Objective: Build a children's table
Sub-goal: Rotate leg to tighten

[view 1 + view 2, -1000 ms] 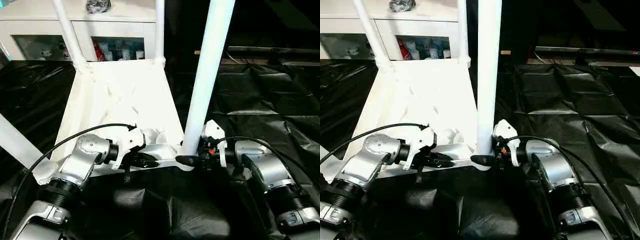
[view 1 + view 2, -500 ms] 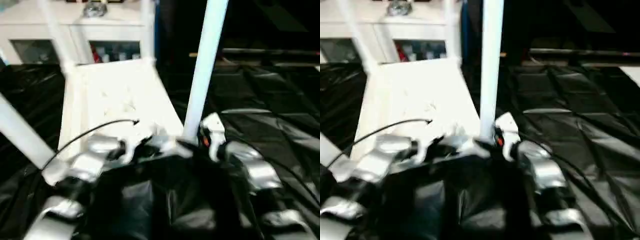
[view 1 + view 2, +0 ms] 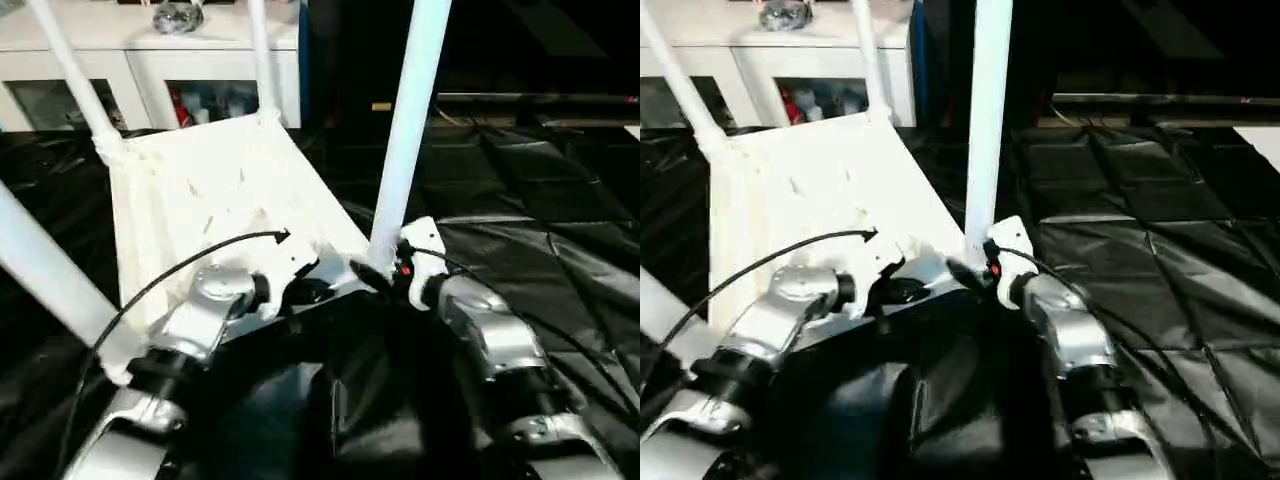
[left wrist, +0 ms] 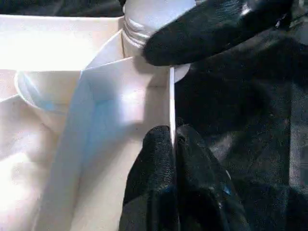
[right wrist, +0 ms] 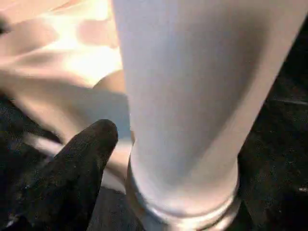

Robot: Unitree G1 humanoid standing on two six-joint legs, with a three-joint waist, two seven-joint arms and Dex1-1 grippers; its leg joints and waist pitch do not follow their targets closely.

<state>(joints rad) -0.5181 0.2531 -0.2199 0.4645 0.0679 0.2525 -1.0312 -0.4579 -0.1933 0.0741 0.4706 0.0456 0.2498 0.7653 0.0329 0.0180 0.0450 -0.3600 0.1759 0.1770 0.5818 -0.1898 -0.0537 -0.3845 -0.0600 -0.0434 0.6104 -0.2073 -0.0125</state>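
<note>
Tabletop (image 3: 210, 190) upside down on black sheet (image 3: 520, 200), ribs up — four legs in corner sockets, so nearly built. Near right leg (image 3: 405, 130) standing tall. Left gripper (image 4: 171, 163) pinched tight on tabletop's near edge. Right gripper (image 3: 372, 275) by that leg's base — grip hard to tell. Left to do, most likely: flipping onto legs.

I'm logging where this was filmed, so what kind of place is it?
Probably an indoor room set up as a work area: black plastic sheeting covers the floor, and a white glass-door cabinet stands behind the upturned tabletop.
</note>
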